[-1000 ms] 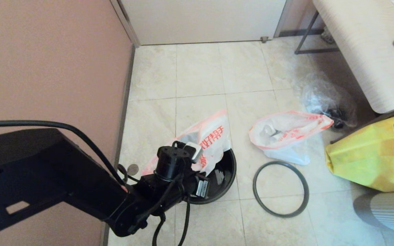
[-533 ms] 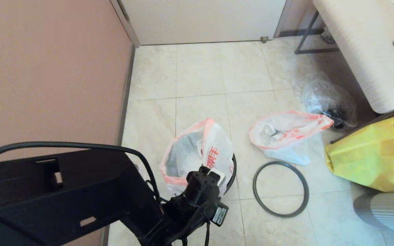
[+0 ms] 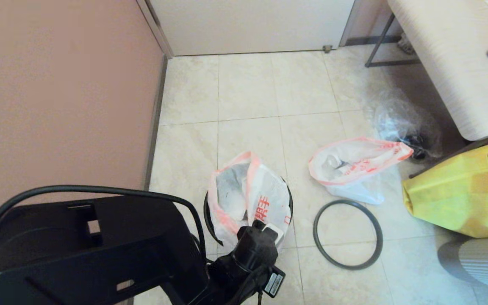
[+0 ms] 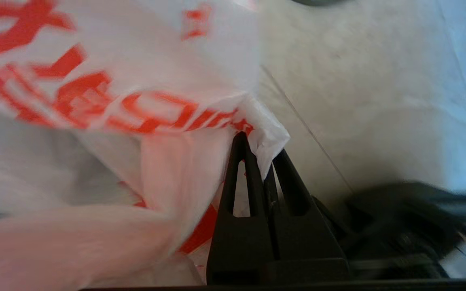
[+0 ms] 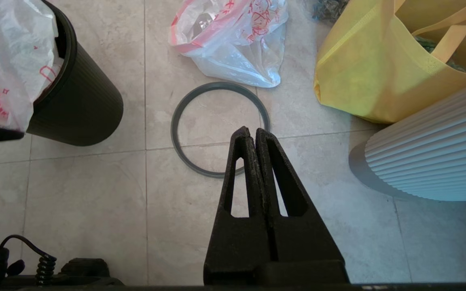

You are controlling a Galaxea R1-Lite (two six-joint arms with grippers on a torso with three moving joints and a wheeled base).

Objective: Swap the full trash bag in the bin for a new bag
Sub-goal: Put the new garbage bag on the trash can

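Note:
The new bag [image 3: 248, 192], white with red characters, stands bunched in the mouth of the black bin [image 3: 206, 214], and its mouth gapes on the far side. My left gripper [image 4: 260, 146] is shut on a fold of the new bag's [image 4: 107, 101] edge at the bin's near side. To the right, the full trash bag [image 3: 354, 165] lies on the floor, and the dark-grey rim ring [image 3: 315, 231] lies flat in front of it. My right gripper [image 5: 252, 131] hangs shut and empty over the rim ring [image 5: 221, 85], beside the bin [image 5: 83, 109].
A yellow bag [image 3: 460, 195] sits at the right and a ribbed white object [image 3: 481, 262] stands near it. A clear plastic bag [image 3: 400, 123] lies under the bench [image 3: 451, 67]. A pink wall [image 3: 57, 84] borders the left side.
My left arm has drawn back towards me, pulling the new bag's edge over the bin's near rim. The bag now covers most of the bin's mouth. The right gripper has not changed.

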